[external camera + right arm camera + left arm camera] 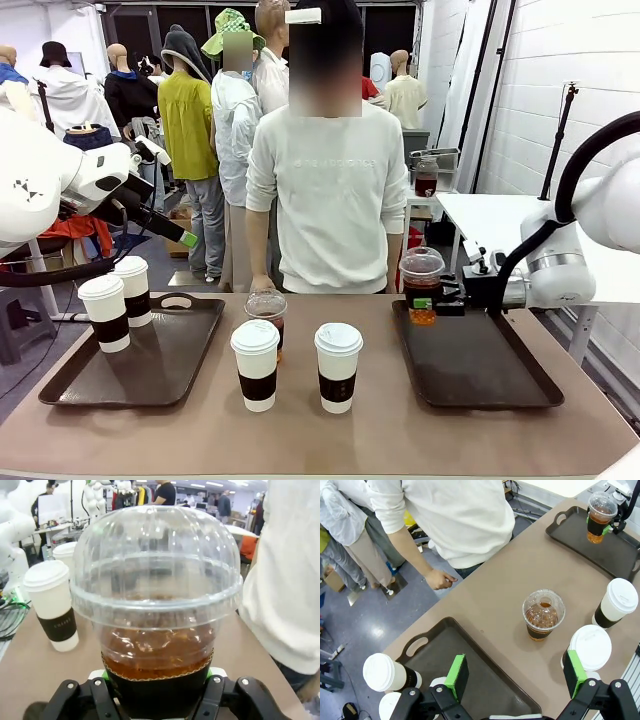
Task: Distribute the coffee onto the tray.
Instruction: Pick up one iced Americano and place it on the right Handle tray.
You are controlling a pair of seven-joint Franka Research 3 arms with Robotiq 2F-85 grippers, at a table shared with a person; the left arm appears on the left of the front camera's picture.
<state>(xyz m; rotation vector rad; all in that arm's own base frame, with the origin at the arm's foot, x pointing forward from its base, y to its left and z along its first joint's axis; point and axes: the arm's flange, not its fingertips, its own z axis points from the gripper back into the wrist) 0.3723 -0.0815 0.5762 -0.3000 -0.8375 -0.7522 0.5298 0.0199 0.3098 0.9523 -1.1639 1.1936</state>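
brown tabletop [380,425]: right gripper [428,304] clamps a clear dome-lidded cup [421,278] low, at the right tray [500,390]; thin wall probably crushes, liquid sloshes, so grip gently. left gripper [516,672] gapes wide, empty.

Faint print on a cup's brown sleeve [58,626] is too blurred to read.

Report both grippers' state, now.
Left gripper: open, empty.
Right gripper: shut on a clear dome-lidded cup.
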